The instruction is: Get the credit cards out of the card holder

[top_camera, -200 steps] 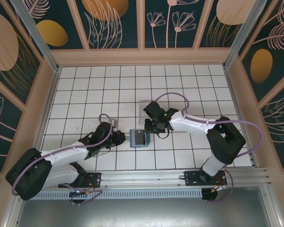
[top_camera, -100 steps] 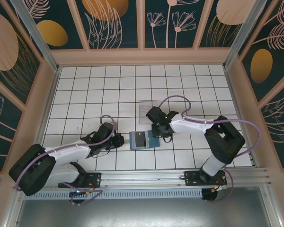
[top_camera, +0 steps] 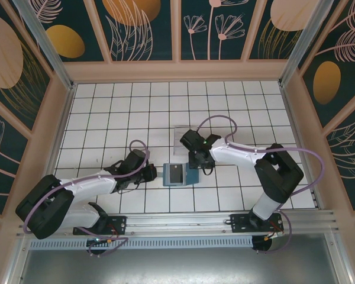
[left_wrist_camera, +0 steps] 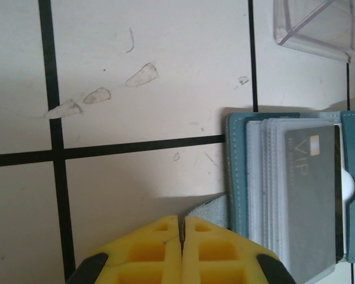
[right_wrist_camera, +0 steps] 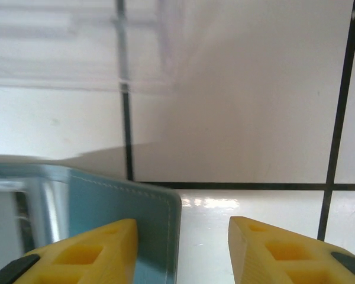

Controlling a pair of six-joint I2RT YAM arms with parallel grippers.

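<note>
Two arms on one little holder (left_wrist_camera: pixel 235 177), so it all comes down to which side the card (left_wrist_camera: pixel 310 189) can slide out of. The holder lies open and flat on the tiles between the grippers, with the clear tray (left_wrist_camera: pixel 312 26) just beyond it. On the left wrist cam the dark card sits tucked in its pocket, long side parallel to the holder's left edge. The cut-out (left_wrist_camera: pixel 347 189) in the pocket is on the far side, away from my left gripper (left_wrist_camera: pixel 181 232) and toward the right arm. So I reckon the pull goes that way, and the right arm is the one placed for it.

Left gripper is squeezed fully shut, tips right at the holder's left edge. A grey sliver shows beside the tips. Could be a flap of lining or just shadow, I can't tell, so I won't claim it has hold of anything.

Right gripper (right_wrist_camera: pixel 182 229) is partway open with nothing between the fingers. It hangs over the holder's corner, one finger above the teal and the other above bare tile. The card lies off toward the teal-side finger, so I'd guess it needs to shift inward over the pocket before closing. Pale layers sit beside the dark card, but whether one's the second card, no idea.
</note>
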